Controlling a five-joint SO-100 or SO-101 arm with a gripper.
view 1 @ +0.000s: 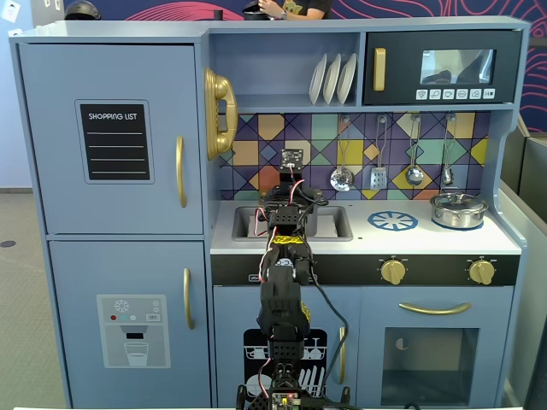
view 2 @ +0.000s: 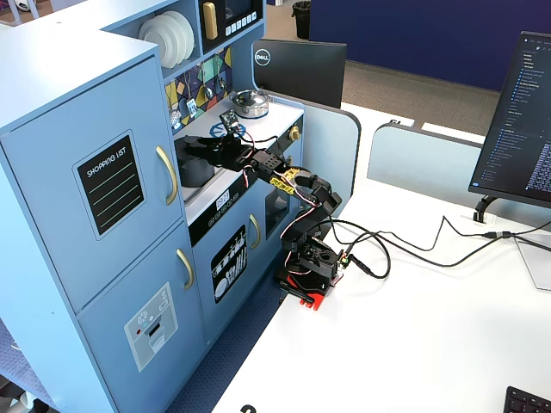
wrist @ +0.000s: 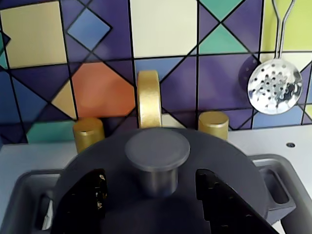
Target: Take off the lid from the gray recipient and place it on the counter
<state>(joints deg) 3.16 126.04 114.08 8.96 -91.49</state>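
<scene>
Lid (wrist: 161,195) is sitting on the gray recipient (wrist: 275,187) in the sink, filling the lower half of the wrist view. You are running the approach step: your gripper (wrist: 157,195) is hanging with its fingers apart, straddling the central knob (wrist: 157,151) without touching it. Next, you are probably needing to close squarely on the knob, lift straight up, then carry it to the worktop (view 1: 385,239).

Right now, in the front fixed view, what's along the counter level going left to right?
Sink with the end effector over it → burner print → silver pot.
</scene>
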